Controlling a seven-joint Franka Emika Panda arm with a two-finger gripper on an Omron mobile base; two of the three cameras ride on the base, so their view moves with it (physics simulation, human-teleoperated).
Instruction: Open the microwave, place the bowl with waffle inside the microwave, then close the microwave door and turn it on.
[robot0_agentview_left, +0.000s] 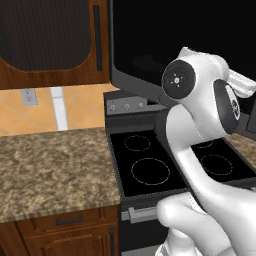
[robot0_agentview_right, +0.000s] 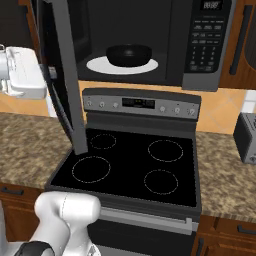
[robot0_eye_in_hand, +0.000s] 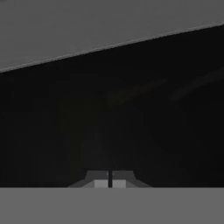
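The pincer (robot0_eye_in_hand: 110, 183) is seen in the hand view with its tips pressed together, holding nothing, close against the dark glass of the door (robot0_eye_in_hand: 113, 127). In the right base view the door (robot0_agentview_right: 61, 75) is swung open, standing edge-on between the white hand at the left and the microwave (robot0_agentview_right: 200, 45) cavity. Beyond the door from the pincer, the bowl (robot0_agentview_right: 129, 54) is set on the white turntable (robot0_agentview_right: 95, 65) inside. Below lies the stove (robot0_agentview_right: 135, 165), flanked by speckled worktop (robot0_agentview_left: 50, 170); a toaster (robot0_agentview_right: 246, 137) sits far right.
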